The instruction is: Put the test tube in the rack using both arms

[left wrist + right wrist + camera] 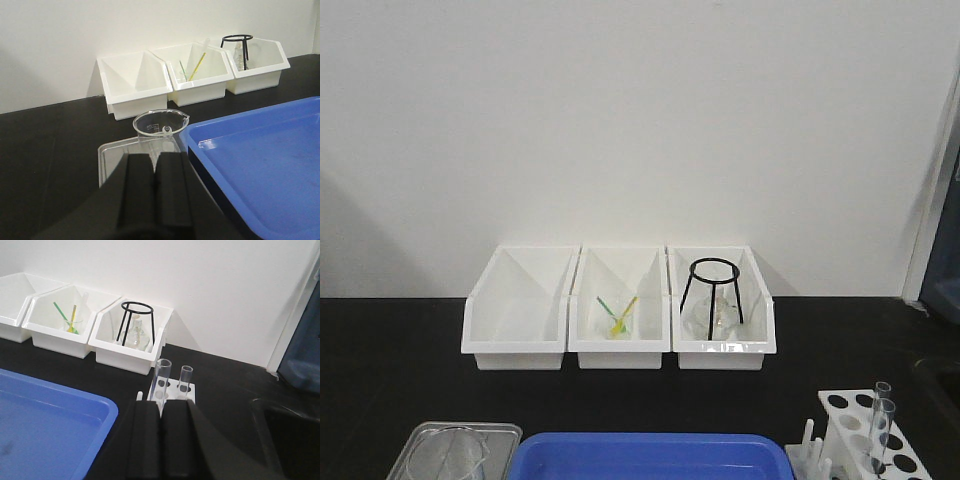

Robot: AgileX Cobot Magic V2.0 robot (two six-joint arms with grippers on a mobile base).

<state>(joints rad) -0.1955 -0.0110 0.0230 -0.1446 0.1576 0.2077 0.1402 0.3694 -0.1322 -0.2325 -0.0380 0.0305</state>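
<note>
Facing you across the black bench (400, 360), three white bins (620, 312) stand side by side against the wall: the left one bare, the middle one holding green and yellow sticks (619, 314), the right one holding a black wire tripod (712, 290) over clear glassware. At the near edge you see a blue tray (650, 457), with a metal tray (450, 440) to its left carrying a clear beaker (160, 126). The rack (865, 440) sits at the near right, just beside the blue tray, its pegs on the side toward that tray. Two tubes (162, 379) stand upright in neighbouring holes of the rack, rims up, well apart from the bins. In the left wrist view, the left gripper (155, 187) shows its two black fingers pressed together with nothing between them, pointing at the beaker. In the right wrist view, the right gripper (161, 437) likewise has its fingers closed against each other and empty, set just in front of the rack and tubes without touching them.
</note>
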